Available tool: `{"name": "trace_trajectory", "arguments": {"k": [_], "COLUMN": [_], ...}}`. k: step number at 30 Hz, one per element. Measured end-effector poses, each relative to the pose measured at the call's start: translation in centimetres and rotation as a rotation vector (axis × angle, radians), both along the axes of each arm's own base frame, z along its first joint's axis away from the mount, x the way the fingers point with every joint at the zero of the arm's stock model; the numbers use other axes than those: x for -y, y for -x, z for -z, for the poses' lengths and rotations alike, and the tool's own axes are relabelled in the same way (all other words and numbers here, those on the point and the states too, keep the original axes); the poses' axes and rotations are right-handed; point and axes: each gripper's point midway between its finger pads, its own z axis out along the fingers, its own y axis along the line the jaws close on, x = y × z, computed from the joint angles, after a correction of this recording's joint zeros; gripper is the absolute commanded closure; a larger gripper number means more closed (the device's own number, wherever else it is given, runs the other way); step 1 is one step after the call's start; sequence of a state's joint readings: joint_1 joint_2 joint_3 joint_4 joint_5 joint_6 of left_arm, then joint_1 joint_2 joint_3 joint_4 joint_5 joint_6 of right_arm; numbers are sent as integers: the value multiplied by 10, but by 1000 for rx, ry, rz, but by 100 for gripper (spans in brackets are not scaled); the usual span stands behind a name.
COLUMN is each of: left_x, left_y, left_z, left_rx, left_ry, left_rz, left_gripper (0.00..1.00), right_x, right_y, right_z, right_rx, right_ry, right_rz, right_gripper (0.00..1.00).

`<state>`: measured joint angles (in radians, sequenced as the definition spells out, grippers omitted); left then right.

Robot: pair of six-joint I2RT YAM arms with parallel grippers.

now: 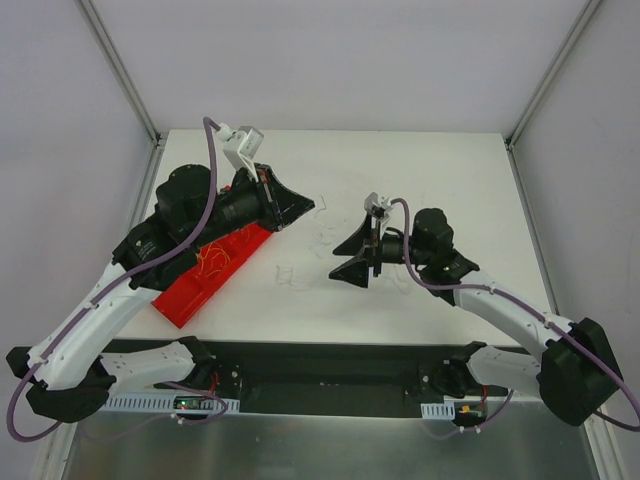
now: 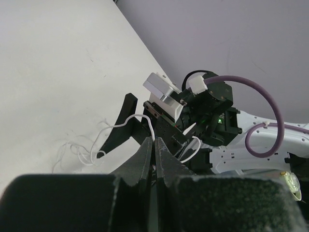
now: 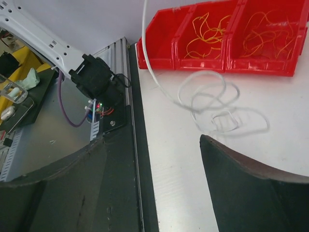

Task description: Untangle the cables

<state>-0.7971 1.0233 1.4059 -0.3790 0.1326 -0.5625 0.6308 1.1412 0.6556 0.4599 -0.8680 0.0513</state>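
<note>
My left gripper (image 2: 155, 145) pinches one thin whitish wire (image 2: 140, 115) above the white table (image 2: 48, 72); my right gripper (image 3: 152, 145) stands wide beside the loose whitish loops (image 3: 212, 101) (orange strands (image 3: 205, 34) lie in the red plastic bin (image 3: 159, 55)).

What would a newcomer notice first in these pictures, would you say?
The red bin at the left of the table, orange cables curled in its compartments. Then the left gripper, shut on a white cable trailing to loops on the table, facing the open right gripper.
</note>
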Motion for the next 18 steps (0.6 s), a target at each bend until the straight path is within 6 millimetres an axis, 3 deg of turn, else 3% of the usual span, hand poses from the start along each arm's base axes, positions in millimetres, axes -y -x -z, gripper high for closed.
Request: {"name": "trace_trajectory", "arguments": {"k": [6,10,18], "left_x": [7,11,19], "left_y": [-1,-3,-2], "left_z": [-1,-4,-16], "left_rx": [-11,-11,5], "left_ry": [3,6,27], "left_rz": [21,30,66], "left_gripper": [100,100,100], "right_x": [-1,10,10], "right_y": [-12,-18,-13], "right_z": [-13,-14,-32], "right_rx": [77,96,128], "right_ry": [-3,16,5], "right_rz": [36,83,41], "right_gripper": [20,20,21]}}
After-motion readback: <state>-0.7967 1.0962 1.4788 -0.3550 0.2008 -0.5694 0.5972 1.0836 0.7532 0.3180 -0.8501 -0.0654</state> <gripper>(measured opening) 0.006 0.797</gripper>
